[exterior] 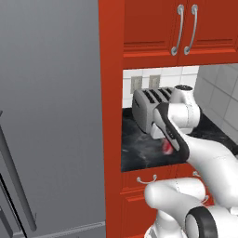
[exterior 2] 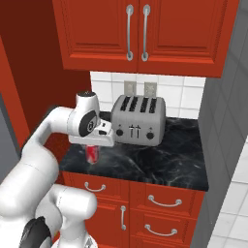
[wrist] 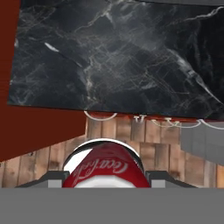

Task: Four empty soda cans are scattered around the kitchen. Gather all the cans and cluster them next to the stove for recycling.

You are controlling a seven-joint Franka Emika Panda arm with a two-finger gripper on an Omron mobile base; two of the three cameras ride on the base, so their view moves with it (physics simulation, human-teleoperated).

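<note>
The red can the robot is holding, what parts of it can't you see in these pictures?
- Left base view: most of the red can hides behind the white arm; only a small red patch peeks out.
- Right base view: the can's top is covered by the gripper; its label is too small to read.
- Hand view: the can's top end is hidden behind the grey gripper body, and the fingers cover its sides.

Silver toaster [exterior 2: 138, 120] on black marbled counter [exterior 2: 160, 162] — red cabinets [exterior 2: 140, 34] above, grey fridge [exterior: 49, 116] left.
</note>
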